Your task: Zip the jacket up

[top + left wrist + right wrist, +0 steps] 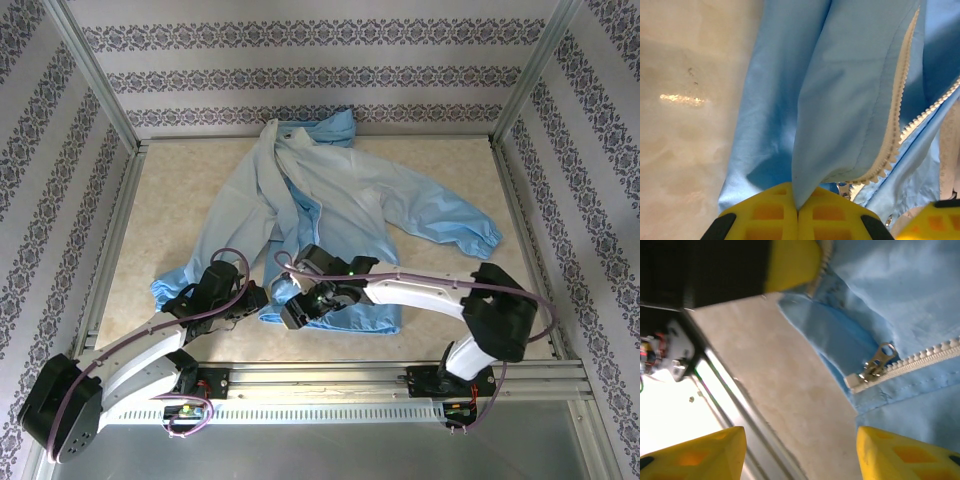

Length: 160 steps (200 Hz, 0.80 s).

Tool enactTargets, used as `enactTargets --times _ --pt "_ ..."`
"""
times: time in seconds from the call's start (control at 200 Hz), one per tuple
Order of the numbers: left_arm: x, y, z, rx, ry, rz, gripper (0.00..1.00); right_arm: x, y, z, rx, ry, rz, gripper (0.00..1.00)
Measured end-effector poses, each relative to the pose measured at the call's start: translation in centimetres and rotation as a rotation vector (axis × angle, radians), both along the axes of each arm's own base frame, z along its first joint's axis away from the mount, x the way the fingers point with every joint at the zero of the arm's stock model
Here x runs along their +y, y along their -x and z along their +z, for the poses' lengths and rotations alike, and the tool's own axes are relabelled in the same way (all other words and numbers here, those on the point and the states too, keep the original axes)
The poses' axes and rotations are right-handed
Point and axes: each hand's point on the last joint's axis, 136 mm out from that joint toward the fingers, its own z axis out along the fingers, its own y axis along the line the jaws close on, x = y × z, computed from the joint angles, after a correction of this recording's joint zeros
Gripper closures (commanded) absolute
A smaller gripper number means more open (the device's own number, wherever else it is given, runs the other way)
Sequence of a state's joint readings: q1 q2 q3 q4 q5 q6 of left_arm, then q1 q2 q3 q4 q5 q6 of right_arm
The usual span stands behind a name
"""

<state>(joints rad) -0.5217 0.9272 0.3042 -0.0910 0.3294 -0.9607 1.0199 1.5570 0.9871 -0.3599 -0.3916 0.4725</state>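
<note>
The light-blue jacket (340,200) lies open and rumpled on the table, its hem towards me. My left gripper (250,298) sits at the hem's left corner. In the left wrist view its yellow fingers (799,209) are shut on a fold of the jacket's (840,75) front edge, beside the white zipper teeth (895,115). My right gripper (295,312) hovers close beside it and stands open (800,460), nothing between its fingers. The metal zipper slider (877,361) rests at the bottom end of the other zipper row, just ahead of the right fingertip (905,455).
The beige table (170,210) has bare room left of the jacket. An aluminium rail (400,375) runs along the near edge, close under the right gripper (735,405). Patterned walls enclose the back and both sides.
</note>
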Motion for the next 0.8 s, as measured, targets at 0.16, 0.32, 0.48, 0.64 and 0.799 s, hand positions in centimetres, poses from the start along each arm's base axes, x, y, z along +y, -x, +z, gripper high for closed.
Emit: enactTargets --times 0.16,0.32,0.48,0.64,0.799 --pt "-0.3 -0.1 -0.2 0.003 0.007 -0.007 1.00 -2.4 -1.8 2.9 -0.007 -0.112 -0.127 0.39" --pt "-0.5 -0.2 -0.2 0.010 0.018 -0.016 1.00 -5.5 -3.3 1.5 -0.003 -0.012 -0.292 0.38" --pt "-0.8 -0.1 -0.1 0.010 0.035 -0.029 1.00 -6.2 -3.6 -1.1 0.052 0.079 -0.371 0.37" --pt "-1.3 -0.1 0.2 0.006 0.057 -0.046 1.00 -6.4 -3.5 -4.0 0.112 0.158 -0.407 0.37" --pt "-1.8 0.0 0.0 0.013 0.081 -0.070 1.00 -5.4 -4.2 -5.2 0.137 0.178 -0.424 0.37"
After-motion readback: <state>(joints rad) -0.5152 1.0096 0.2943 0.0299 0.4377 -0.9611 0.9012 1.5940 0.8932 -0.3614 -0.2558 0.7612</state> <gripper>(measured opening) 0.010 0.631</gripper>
